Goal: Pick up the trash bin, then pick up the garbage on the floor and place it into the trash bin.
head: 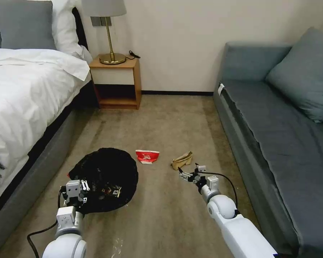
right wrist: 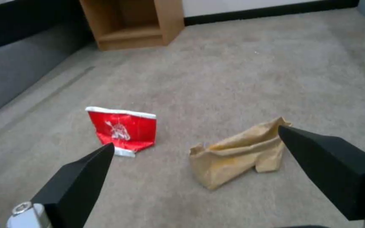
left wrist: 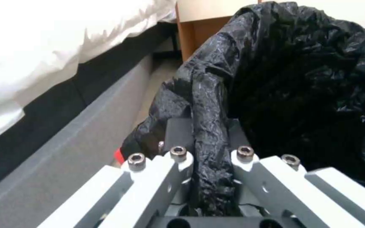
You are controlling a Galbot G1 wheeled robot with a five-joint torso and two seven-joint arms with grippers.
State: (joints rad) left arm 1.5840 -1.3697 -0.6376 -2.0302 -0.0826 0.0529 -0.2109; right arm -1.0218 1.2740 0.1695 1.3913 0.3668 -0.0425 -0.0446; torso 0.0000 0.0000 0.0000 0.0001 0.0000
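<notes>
Clamped on the trash bin rim at lower left, the left hand holds it, while the right hand, spread wide at centre, must descend onto the tan paper beside the red container.

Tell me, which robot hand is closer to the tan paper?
Right. The right hand hovers open just short of the tan paper. The left hand is farther off, clamped on the bin bag's rim.

Crinkly glossy black plastic bag; matt, rough carpet; crumpled tan paper; glossy red container; smooth wood nightstand.
</notes>
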